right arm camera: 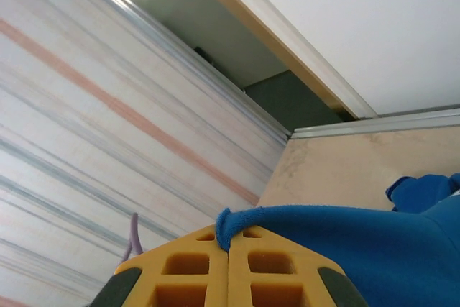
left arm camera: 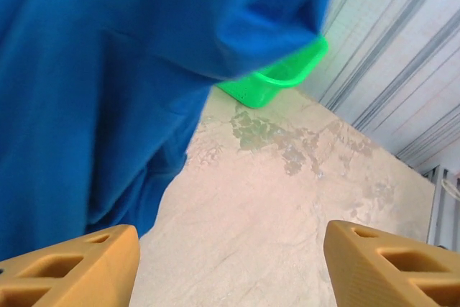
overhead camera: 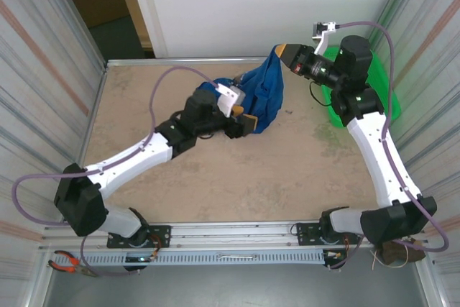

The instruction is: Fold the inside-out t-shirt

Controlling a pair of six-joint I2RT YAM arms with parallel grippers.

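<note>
Top external shows you the inside-out t-shirt (overhead camera: 264,91) hanging bunched from the right gripper (overhead camera: 284,54) at the far edge of the table (overhead camera: 237,185). You cannot tell whether its hem touches the surface, and the folds make the sleeves hard to pick out. On the right wrist view, the jaws pinch a fold of blue cloth. The left gripper (left arm camera: 230,271) stands wide and empty, just beside the hanging cloth. The green basket (left arm camera: 284,77) is partly hidden by the right arm. Bare tabletop lies nearer you.
</note>
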